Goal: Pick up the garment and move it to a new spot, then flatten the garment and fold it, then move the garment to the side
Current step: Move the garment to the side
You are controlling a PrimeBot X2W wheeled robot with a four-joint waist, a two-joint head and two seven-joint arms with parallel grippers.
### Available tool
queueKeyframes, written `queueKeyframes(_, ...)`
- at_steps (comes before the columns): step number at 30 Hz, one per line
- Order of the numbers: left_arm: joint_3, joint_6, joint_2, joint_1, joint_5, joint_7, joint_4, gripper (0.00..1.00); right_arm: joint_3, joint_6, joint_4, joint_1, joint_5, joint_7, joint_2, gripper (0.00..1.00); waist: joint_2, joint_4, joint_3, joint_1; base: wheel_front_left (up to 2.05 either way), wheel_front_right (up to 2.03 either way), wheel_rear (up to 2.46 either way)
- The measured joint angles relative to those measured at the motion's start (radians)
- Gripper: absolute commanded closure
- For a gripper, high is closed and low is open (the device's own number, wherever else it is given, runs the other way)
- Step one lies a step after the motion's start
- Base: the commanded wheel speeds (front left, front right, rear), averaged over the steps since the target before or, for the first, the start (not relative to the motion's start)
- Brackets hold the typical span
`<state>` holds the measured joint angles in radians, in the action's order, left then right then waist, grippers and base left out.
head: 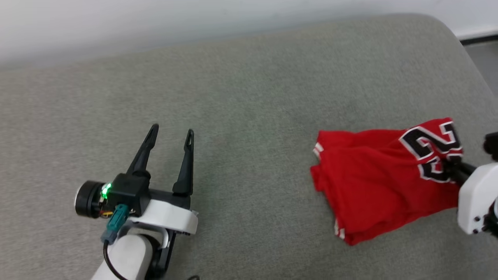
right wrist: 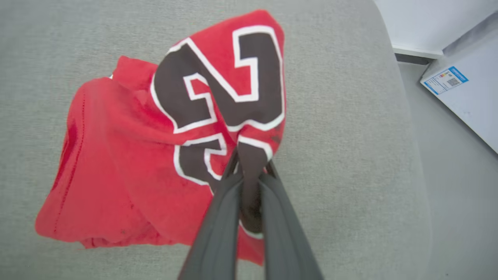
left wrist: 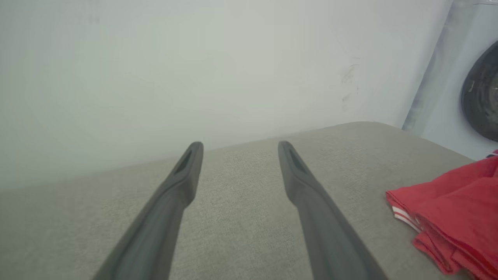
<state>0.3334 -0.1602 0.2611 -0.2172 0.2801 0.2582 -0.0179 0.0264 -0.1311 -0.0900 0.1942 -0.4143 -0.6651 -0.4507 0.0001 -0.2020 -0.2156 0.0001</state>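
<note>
A grey fabric cushion (head: 249, 97) spans the scene, with a pale wall (head: 116, 23) behind its far edge. The garment (head: 369, 175) lies bunched near the cushion's right edge, and the right gripper (right wrist: 251, 167) is clamped on its printed fold. The left gripper (head: 171, 134) hovers over the cushion's left half, fingers apart. A black, white-edged "2" is readable; the blue label (right wrist: 443, 79) beyond the cushion's right edge is too small to read.

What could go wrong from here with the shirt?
1. The right gripper pinches just a small fold of the shirt at the number print; the fabric may slip out when lifted.
2. The shirt is bunched in layers, so it may land crumpled and need extra flattening.
3. It lies near the right edge of the cushion; a pull that way might drop it onto the floor.
</note>
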Motion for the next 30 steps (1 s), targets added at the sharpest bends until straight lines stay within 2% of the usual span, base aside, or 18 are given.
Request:
queueKeyframes(5,0.022,0.02,0.024,-0.075,-0.034,-0.03,0.03,0.0,-0.075,0.0,0.112,0.067,0.019,0.044,-0.01,1.0,0.0,-0.054,-0.08,0.0,0.0,0.0,0.0)
queueKeyframes(13,0.038,0.035,0.053,-0.173,-0.069,-0.075,0.084,0.0,-0.174,-0.001,0.358,0.268,0.055,0.184,-0.026,1.0,0.0,-0.103,-0.22,0.0001,0.0,0.0,0.0)
queueKeyframes(18,0.046,0.046,0.069,-0.244,-0.09,-0.098,0.116,0.0,-0.27,0.0,0.499,0.399,0.105,0.262,-0.07,1.0,0.0,-0.108,-0.303,0.0001,0.0,0.0,0.0)
queueKeyframes(24,0.059,0.054,0.069,-0.304,-0.11,-0.107,0.15,0.0,-0.353,0.0,0.636,0.484,0.164,0.321,-0.103,1.0,-0.0001,-0.084,-0.389,0.0001,0.0,0.0,0.0)
queueKeyframes(25,0.061,0.054,0.069,-0.311,-0.111,-0.107,0.155,0.0,-0.358,0.0,0.651,0.493,0.171,0.335,-0.103,0.68,-0.0001,-0.079,-0.402,0.0001,0.0,0.0,0.0)
queueKeyframes(26,0.064,0.055,0.069,-0.317,-0.114,-0.107,0.157,0.0,-0.365,0.0,0.665,0.5,0.179,0.352,-0.102,0.41,-0.0001,-0.073,-0.413,0.0001,0.0,0.0,0.0)
queueKeyframes(27,0.066,0.055,0.069,-0.323,-0.117,-0.106,0.159,0.0,-0.372,0.0,0.68,0.507,0.19,0.369,-0.099,0.0,-0.0001,-0.067,-0.424,0.0,0.0,0.0,0.0)
queueKeyframes(30,0.072,0.056,0.067,-0.333,-0.118,-0.104,0.158,0.0,-0.396,0.0,0.728,0.525,0.225,0.403,-0.08,0.0,-0.0001,-0.048,-0.447,0.0001,0.0,0.0,0.0)
